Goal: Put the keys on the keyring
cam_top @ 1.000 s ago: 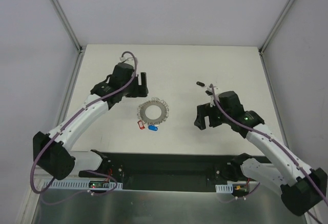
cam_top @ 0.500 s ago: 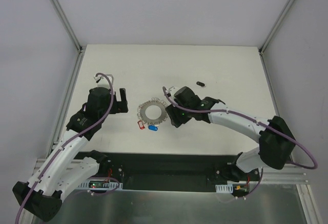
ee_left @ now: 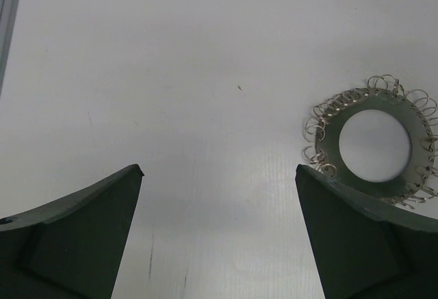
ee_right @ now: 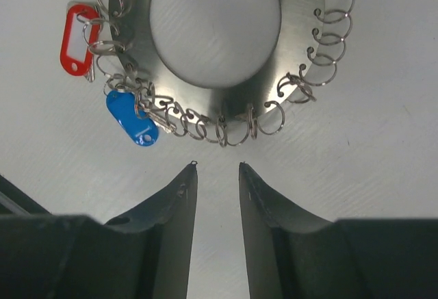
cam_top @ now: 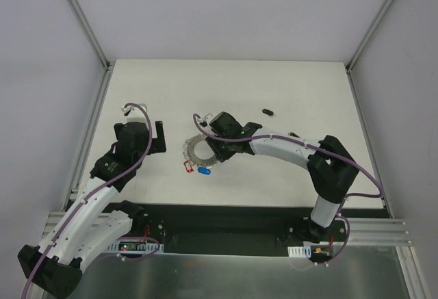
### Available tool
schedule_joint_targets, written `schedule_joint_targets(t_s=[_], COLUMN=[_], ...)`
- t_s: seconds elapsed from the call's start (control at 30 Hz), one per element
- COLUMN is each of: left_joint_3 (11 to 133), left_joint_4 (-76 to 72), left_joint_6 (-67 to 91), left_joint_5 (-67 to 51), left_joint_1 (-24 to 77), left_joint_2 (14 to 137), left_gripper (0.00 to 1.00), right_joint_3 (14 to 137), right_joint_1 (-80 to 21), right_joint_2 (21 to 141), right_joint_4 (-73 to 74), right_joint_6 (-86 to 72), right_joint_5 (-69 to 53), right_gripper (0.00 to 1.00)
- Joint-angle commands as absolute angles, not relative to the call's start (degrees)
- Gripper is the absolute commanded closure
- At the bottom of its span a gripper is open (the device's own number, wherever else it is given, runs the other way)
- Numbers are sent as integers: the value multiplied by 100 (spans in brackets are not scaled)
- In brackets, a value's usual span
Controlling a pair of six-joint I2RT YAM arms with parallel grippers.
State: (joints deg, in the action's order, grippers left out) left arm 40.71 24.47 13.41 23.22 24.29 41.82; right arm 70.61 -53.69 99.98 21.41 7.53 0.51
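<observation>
My right claw (ee_right: 217, 165) is almost shut and holds nothing. It sits just by the ring (ee_right: 226, 104), which lies between my two claws. My left claw (ee_left: 219, 169) is wide open and holds nothing too. If I bump the ring it may slide, or a wire loop (ee_right: 274, 115) may catch my finger. I count one ring, one red tag (ee_right: 75, 39), one blue tag (ee_right: 131, 118) and two keys, close to the ring.
</observation>
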Motion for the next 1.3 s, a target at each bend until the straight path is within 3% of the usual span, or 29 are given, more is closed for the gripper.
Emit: schedule_joint_targets(t_s=[0.0, 0.47, 0.83, 1.07, 1.27], left_joint_3=[4104, 4096, 4113, 4087, 4113], left_joint_4=[2303, 2311, 2303, 2303, 2294], left_joint_6=[1266, 1222, 1178, 1169, 1160], left_joint_5=[2557, 2505, 2435, 2373, 2058], left_joint_1=[2399, 2399, 2399, 2399, 2399], left_joint_2=[4236, 4271, 4386, 4359, 4298], left_gripper=[5, 5, 6, 5, 5], right_joint_3=[7506, 7769, 7761, 7717, 7629], right_joint_1=[-5432, -5440, -5449, -5441, -5449], right_joint_2=[10326, 10915, 11021, 10749, 10179], right_joint_4=[2057, 2153, 2145, 2153, 2005], right_joint_6=[861, 958, 949, 1063, 1318], right_joint_5=[228, 413, 439, 396, 396], right_gripper=[66, 80, 82, 96, 99])
